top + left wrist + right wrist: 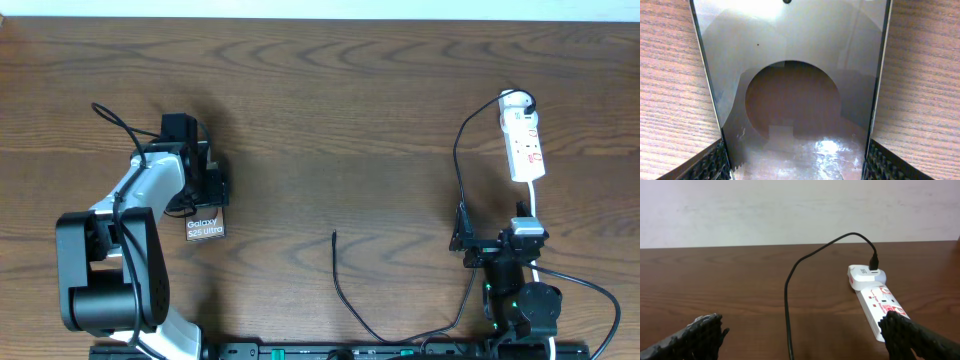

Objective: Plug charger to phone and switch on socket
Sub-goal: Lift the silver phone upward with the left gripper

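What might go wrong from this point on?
1. The left gripper straddles the phone by its glossy edges; the phone may slip or pivot there.
2. The charger runs along the table in front of the open right gripper; reaching for the socket could snag it.

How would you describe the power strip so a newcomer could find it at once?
Look at the brown wooden table, on its far right side. There lies the power strip: the only long white bar, with red marks and a black cable plugged into its far end.
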